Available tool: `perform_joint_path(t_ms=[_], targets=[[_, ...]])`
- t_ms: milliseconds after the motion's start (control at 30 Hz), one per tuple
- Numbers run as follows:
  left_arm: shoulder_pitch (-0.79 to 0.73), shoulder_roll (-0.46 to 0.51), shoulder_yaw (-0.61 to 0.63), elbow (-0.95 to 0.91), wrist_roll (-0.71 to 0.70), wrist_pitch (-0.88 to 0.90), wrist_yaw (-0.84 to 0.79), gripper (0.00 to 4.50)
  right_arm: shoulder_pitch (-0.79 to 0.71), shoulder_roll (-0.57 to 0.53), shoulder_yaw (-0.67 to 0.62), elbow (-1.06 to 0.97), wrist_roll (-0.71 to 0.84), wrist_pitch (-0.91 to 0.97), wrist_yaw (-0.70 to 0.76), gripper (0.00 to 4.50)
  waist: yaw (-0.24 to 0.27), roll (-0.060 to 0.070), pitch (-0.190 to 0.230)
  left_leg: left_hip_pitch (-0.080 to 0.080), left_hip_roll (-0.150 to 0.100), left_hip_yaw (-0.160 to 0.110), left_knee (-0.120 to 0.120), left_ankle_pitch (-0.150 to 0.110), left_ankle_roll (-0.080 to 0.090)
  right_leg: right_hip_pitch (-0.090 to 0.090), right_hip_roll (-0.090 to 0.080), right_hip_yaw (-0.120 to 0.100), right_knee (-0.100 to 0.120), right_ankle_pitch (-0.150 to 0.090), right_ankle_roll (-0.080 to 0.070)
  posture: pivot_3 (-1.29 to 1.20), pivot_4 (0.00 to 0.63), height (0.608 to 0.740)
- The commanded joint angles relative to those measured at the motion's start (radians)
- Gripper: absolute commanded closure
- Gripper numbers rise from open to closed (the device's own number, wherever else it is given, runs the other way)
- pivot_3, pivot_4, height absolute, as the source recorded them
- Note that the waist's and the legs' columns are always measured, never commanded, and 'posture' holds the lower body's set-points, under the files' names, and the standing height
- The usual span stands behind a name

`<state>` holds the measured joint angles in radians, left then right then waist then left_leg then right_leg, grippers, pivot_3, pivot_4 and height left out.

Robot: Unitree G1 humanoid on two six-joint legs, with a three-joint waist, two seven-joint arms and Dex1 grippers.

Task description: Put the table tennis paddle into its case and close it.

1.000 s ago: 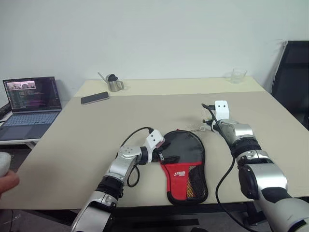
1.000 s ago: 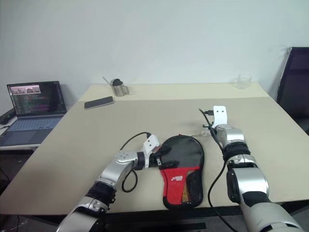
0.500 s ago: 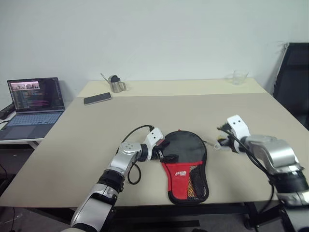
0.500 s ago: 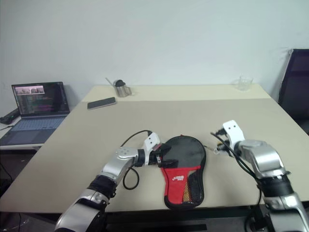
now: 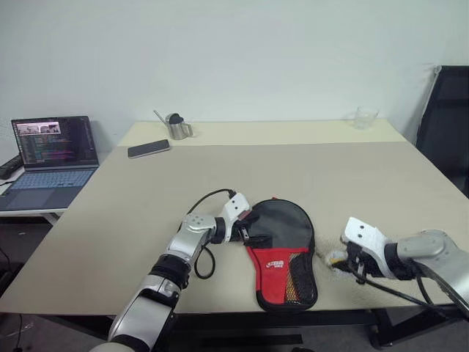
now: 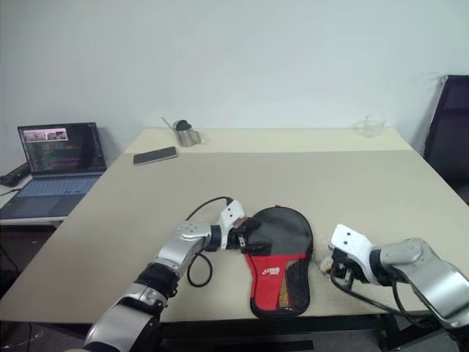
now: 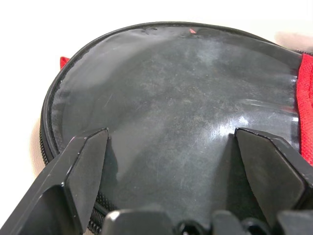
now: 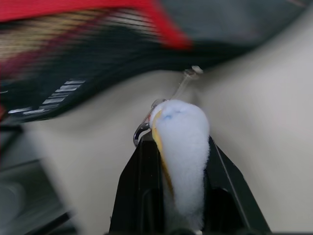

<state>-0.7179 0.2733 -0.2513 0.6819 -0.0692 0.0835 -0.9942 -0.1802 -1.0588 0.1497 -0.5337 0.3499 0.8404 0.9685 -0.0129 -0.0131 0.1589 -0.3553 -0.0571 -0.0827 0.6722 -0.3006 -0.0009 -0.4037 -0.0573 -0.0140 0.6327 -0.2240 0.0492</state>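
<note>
The case [image 5: 282,242] lies flat near the table's front edge, with its black round end away from me and its red band and mesh panel toward me. The paddle is hidden. My left gripper [image 5: 248,236] is open at the left rim of the round end, and in the left wrist view its fingers [image 7: 88,152] stand wide over the dark case [image 7: 176,88]. Just right of the case, low over the table, my right gripper [image 5: 341,259] is shut on a white fluffy tuft [image 8: 181,142] that carries a small metal hook.
A dark phone [image 5: 149,149] and a metal cup [image 5: 176,127] sit at the far left of the table [image 5: 352,183]. A clear glass [image 5: 362,116] stands at the far right. A laptop [image 5: 51,150] is on a side desk to the left, and a black chair [image 5: 447,125] stands to the right.
My right arm has drawn back from beyond the case's upper right to beside its lower right, turning as it went, with the white tuft still held. The left gripper has stayed put.
</note>
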Motion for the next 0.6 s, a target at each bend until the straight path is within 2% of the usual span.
perform_joint_path(t_ms=[33, 267, 600], targets=[[0.051, 0.024, -0.054, 0.117, 0.093, 0.047, 0.026, 0.0, 0.091, -0.057, -0.056, -0.089, 0.082, -0.109, 0.154, 4.09, 0.005, -0.001, -0.001, 0.0, 0.0, 0.0, -0.002, 0.0, 0.0, 0.0, 0.0, 0.0, -0.002, 0.0, 0.001, 0.0, 0.15, 0.74], [0.043, 0.018, -0.069, 0.127, 0.097, 0.049, 0.029, 0.0, 0.183, -0.068, -0.066, -0.116, 0.138, -0.169, 0.242, 4.11, 0.009, -0.006, -0.004, 0.002, 0.001, 0.001, -0.007, 0.0, 0.0, 0.001, -0.001, 0.001, -0.005, 0.0, 0.001, 0.0, 0.15, 0.74], [0.041, 0.016, -0.076, 0.133, 0.101, 0.048, 0.035, 0.0, 0.155, -0.037, -0.048, -0.075, 0.112, -0.147, 0.182, 4.11, 0.013, -0.007, -0.004, 0.002, 0.001, 0.001, -0.008, 0.0, 0.0, 0.0, -0.001, 0.001, -0.006, 0.0, 0.0, 0.0, 0.15, 0.74]])
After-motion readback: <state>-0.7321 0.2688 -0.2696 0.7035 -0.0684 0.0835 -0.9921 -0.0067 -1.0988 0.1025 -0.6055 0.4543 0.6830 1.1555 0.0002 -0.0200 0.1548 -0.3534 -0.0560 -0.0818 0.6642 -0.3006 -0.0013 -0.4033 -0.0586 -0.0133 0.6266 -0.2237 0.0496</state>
